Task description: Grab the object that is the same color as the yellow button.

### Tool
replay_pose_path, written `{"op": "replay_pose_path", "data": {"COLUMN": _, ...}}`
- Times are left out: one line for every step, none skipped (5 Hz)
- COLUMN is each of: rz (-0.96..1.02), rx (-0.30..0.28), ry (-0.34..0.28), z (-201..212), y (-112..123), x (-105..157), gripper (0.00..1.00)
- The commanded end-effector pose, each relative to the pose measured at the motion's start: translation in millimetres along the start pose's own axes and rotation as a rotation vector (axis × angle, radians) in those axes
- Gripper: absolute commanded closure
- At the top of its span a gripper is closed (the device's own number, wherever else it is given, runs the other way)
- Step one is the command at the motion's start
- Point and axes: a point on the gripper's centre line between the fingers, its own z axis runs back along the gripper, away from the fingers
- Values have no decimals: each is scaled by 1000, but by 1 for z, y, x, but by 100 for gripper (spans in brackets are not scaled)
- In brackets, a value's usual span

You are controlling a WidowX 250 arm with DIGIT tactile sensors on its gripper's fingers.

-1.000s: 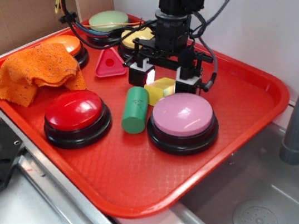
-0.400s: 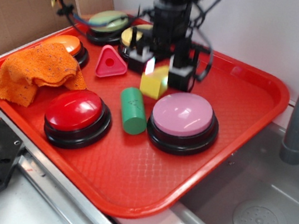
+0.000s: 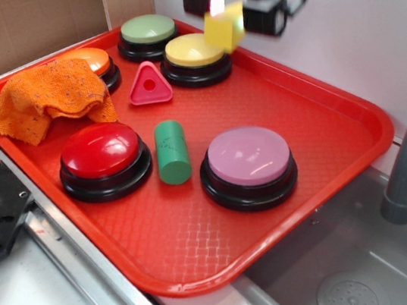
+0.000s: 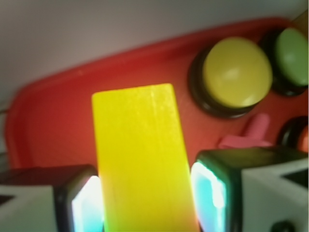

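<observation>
One yellow block [image 3: 224, 27] hangs at the top centre of your outside view, pinched between the claw's [image 3: 231, 5] two pads [image 4: 208, 193], clear above the red tray [image 3: 328, 140]. You see the yellow button [image 3: 195, 53] just below-left of it, the green button [image 3: 146, 30] further left.

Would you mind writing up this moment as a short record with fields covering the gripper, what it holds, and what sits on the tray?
gripper: shut on the yellow block, raised above the tray's far side
yellow block: clamped between both fingers, clear of the tray
yellow button: far side of the red tray, below the block
other buttons: green, orange, red, pink
loose items: green cylinder lying down, pink triangle, orange cloth
</observation>
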Motion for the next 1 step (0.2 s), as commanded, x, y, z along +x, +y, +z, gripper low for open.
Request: {"op": "replay_pose_path", "data": {"rz": 110, "rx": 23, "ry": -124, "z": 41, "y": 29, "x": 2, "gripper": 100}}
